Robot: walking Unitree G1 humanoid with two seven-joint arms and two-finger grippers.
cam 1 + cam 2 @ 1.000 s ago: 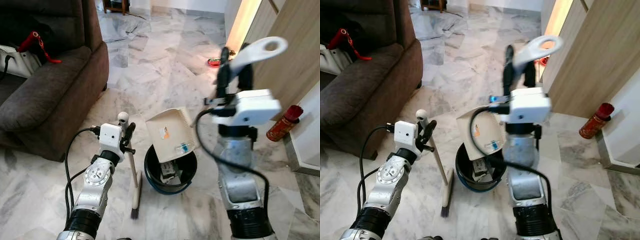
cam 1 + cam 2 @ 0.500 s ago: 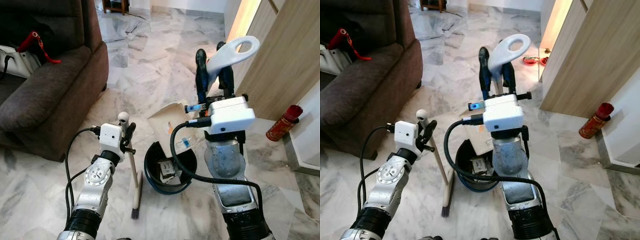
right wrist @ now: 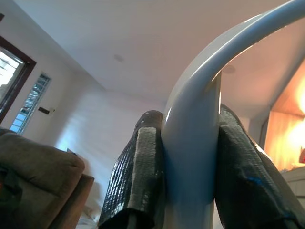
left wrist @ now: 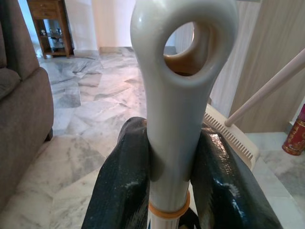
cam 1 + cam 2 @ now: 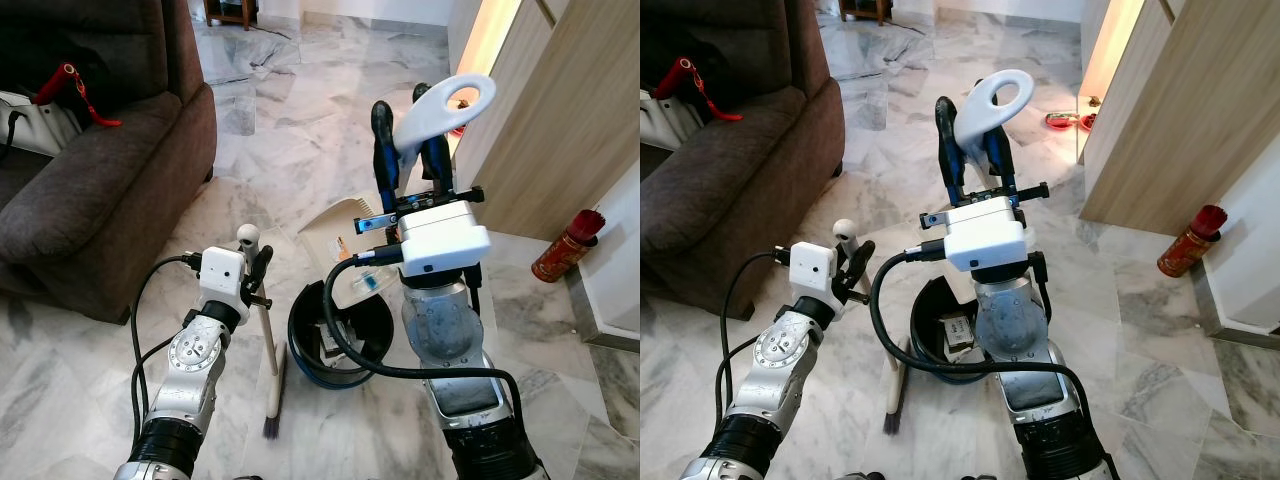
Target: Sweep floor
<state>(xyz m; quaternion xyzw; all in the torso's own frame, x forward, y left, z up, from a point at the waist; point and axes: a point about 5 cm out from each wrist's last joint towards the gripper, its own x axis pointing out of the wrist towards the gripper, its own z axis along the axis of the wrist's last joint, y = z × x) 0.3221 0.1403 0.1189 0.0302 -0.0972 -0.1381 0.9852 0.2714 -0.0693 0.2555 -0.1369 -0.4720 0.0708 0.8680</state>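
My left gripper (image 5: 254,268) is shut on the white broom handle (image 5: 247,237), low at the left of the dark round bin (image 5: 304,335). The broom's head (image 5: 272,400) rests on the marble floor beside the bin. In the left wrist view the looped handle end (image 4: 183,95) sits clamped between both black fingers (image 4: 124,186). My right gripper (image 5: 408,150) is raised above the bin and shut on the dustpan's white looped handle (image 5: 447,104). The beige dustpan (image 5: 345,222) hangs on the bin's far side, partly hidden by my right arm. Some trash (image 5: 332,340) lies in the bin.
A brown sofa (image 5: 100,170) with a red strap (image 5: 72,82) stands at the left. A wooden cabinet (image 5: 575,110) rises at the right, a red canister (image 5: 563,247) by its foot. Red bowls (image 5: 1066,120) lie on the floor farther back.
My right arm has swung left with the dustpan, which went from tilted over the bin to hanging behind it. The left arm and broom have held still.
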